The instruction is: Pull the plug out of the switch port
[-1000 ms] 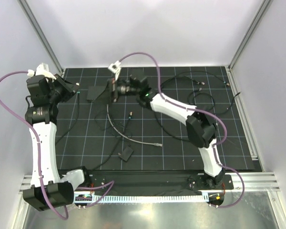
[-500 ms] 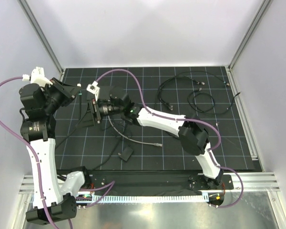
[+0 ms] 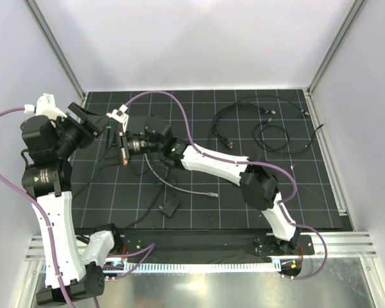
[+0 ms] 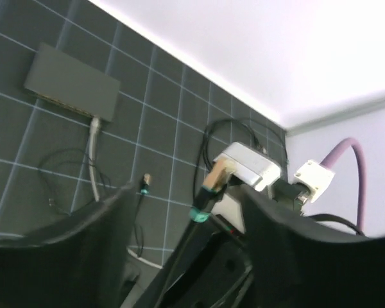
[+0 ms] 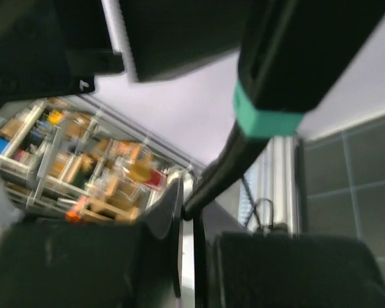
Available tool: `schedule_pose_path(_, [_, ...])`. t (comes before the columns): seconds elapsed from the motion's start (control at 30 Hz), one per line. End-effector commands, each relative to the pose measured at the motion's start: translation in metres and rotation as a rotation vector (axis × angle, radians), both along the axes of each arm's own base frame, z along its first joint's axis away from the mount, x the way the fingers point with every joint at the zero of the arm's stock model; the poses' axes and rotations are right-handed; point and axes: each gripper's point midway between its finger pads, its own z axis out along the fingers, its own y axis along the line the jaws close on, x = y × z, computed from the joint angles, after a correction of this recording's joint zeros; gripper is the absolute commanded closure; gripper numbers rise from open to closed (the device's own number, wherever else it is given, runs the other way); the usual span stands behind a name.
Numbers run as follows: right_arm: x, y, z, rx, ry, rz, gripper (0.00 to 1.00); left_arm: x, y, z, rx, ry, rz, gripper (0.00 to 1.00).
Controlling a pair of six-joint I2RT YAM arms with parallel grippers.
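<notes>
In the left wrist view the switch point(image 4: 70, 83) lies flat on the gridded mat, a grey cable's plug point(image 4: 96, 123) in a port on its near edge. In the top view my right wrist covers the switch. A black cable point(image 4: 191, 240) with a green band and a tan plug tip point(image 4: 219, 174) passes between the fingers of my left gripper point(image 4: 186, 205), which stand apart, open. My right gripper point(image 5: 192, 212) is shut on this black cable point(image 5: 244, 154). The two grippers meet at the back left, left gripper point(image 3: 101, 125) beside right gripper point(image 3: 124, 144).
Loose black cables point(image 3: 269, 131) coil at the back right. A small black block point(image 3: 170, 206) on a thin cable lies near the front. The grey cable's free end point(image 3: 212, 193) and a small plug point(image 3: 176, 154) lie mid-mat. Walls close in the left and back.
My right gripper swung left from the switch to the left gripper and shut on the black cable. My left gripper, shut before, has opened.
</notes>
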Motion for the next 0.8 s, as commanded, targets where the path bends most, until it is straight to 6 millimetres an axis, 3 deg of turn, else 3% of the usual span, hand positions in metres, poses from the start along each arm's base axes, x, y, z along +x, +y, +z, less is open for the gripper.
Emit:
schedule_pose_path(0.0, [-0.019,-0.013,0.07,0.164,0.064,0.075,0.99,-0.02,0.013,0.034,0.097,-0.078,0.079,0.28])
schedule_pose_path(0.07, [-0.017,-0.02,0.097,0.225,0.095,0.069,0.99,-0.029,0.032,0.05,0.162,-0.11,0.192,0.08])
schedule_pose_path(0.13, [-0.008,-0.029,0.122,0.276,0.145,0.064,0.99,-0.042,0.047,0.06,0.205,-0.137,0.282,0.01])
schedule_pose_path(0.2, [0.005,-0.041,0.156,0.361,0.161,0.041,0.99,-0.052,0.052,0.07,0.227,-0.163,0.32,0.0])
schedule_pose_path(0.27, [0.035,-0.06,0.186,0.426,0.231,-0.001,0.99,-0.058,0.057,0.074,0.243,-0.171,0.356,0.0])
schedule_pose_path(0.33, [0.057,-0.085,0.216,0.511,0.346,0.022,0.99,-0.062,0.06,0.075,0.264,-0.173,0.369,0.0])
schedule_pose_path(0.37, [0.078,-0.109,0.241,0.607,0.336,0.019,0.99,-0.063,0.062,0.075,0.274,-0.175,0.38,0.0])
schedule_pose_path(0.43, [0.095,-0.134,0.267,0.681,0.365,0.022,0.99,-0.065,0.069,0.075,0.303,-0.172,0.413,0.0])
schedule_pose_path(0.47, [0.105,-0.161,0.293,0.734,0.382,0.025,0.99,-0.068,0.071,0.076,0.312,-0.174,0.427,0.0])
schedule_pose_path(0.53, [0.124,-0.182,0.314,0.804,0.449,0.005,0.99,-0.067,0.074,0.075,0.324,-0.176,0.436,0.0])
schedule_pose_path(0.57, [0.117,-0.205,0.34,0.859,0.466,0.043,0.99,-0.065,0.074,0.074,0.327,-0.173,0.433,0.01])
schedule_pose_path(0.63, [0.129,-0.235,0.362,0.943,0.488,0.016,0.99,-0.06,0.073,0.068,0.323,-0.164,0.42,0.0])
schedule_pose_path(0.77, [0.134,-0.281,0.39,1.013,0.536,-0.028,0.99,-0.053,0.071,0.059,0.317,-0.153,0.401,0.01])
